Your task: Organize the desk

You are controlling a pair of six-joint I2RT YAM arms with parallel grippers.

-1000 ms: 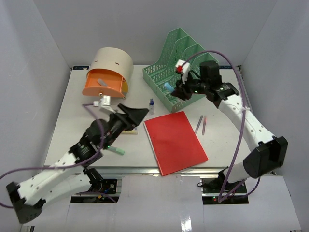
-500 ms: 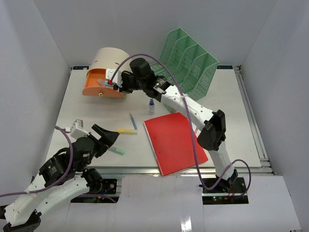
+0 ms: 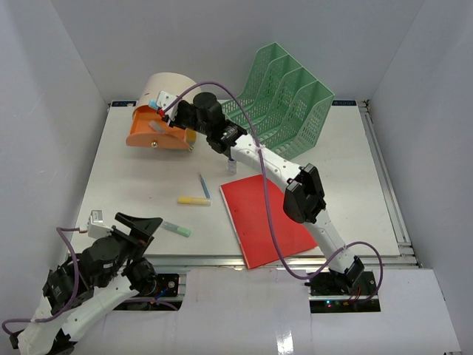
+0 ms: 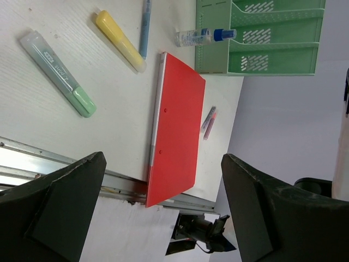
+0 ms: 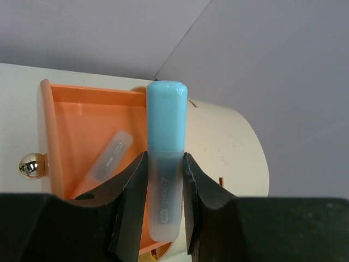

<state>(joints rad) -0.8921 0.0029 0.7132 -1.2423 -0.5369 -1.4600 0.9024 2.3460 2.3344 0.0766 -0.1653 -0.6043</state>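
1. Top view: the bench (image 3: 355, 170) fills the cell floor beyond both arm bases. A green rack (image 3: 284, 92) stands far right and a beige box (image 3: 174, 89) far left, its orange drawer (image 3: 151, 133) open.
2. Right pincer (image 3: 159, 103) is over the drawer. The right wrist view shows its grip: clamped on a blue-capped highlighter (image 5: 166, 120), with a grey marker (image 5: 109, 155) lying in the drawer.
3. Left pincer (image 3: 137, 224) is at the near left corner, jaws spread wide and empty.
4. Left wrist view alone shows two pens (image 4: 209, 115) right of the red folder (image 4: 177, 125). From above, the right arm hides them.
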